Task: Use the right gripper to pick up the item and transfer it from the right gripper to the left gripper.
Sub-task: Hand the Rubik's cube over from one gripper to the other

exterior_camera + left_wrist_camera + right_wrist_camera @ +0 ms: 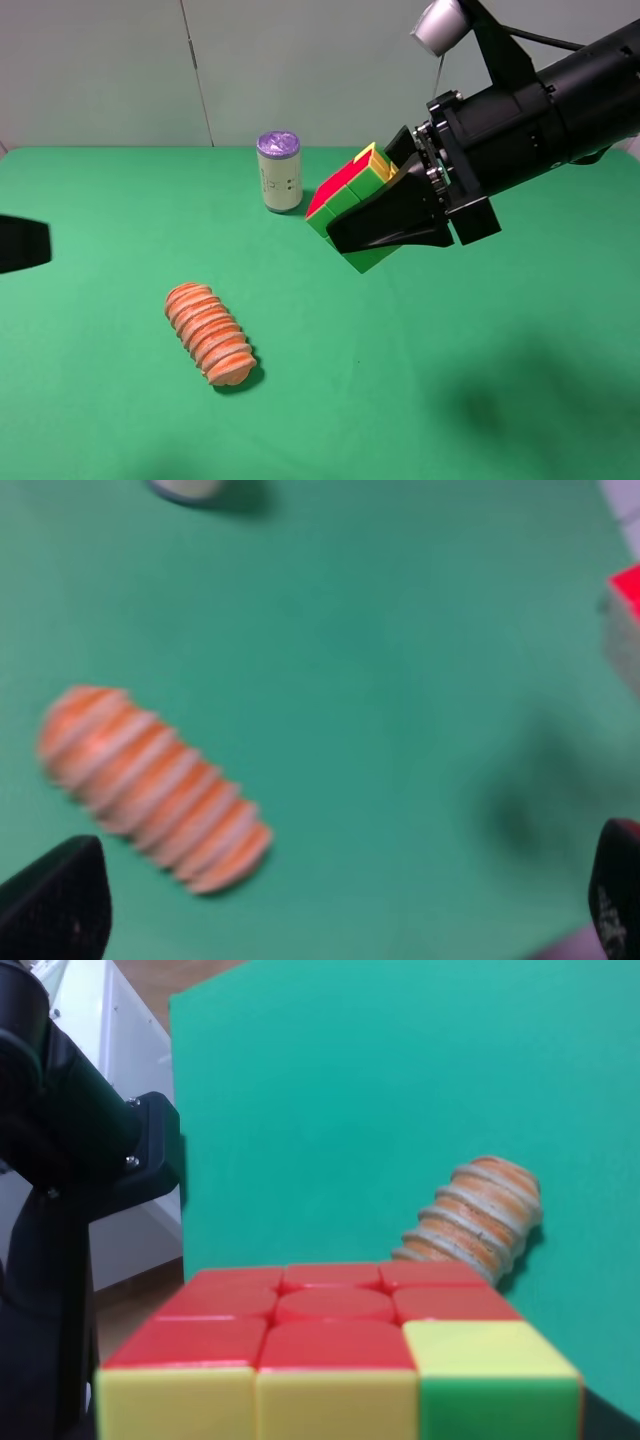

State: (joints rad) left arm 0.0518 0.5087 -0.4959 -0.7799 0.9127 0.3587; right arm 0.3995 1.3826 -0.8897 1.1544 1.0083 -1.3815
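While my right pincer (365, 200) clamps the cube (340, 195) between its two fingers, I hold it clear above the green table (450, 400), right of centre, right of the purple-lidded can (279, 172) | left pincer (335, 905) at the left edge, fingers spread wide | ridged orange loaf (210, 335) lies on the table, near-left of the cube.

No legible text in any view; the can (279, 172) has a pale label (281, 181) with small dark marks, too small to read.
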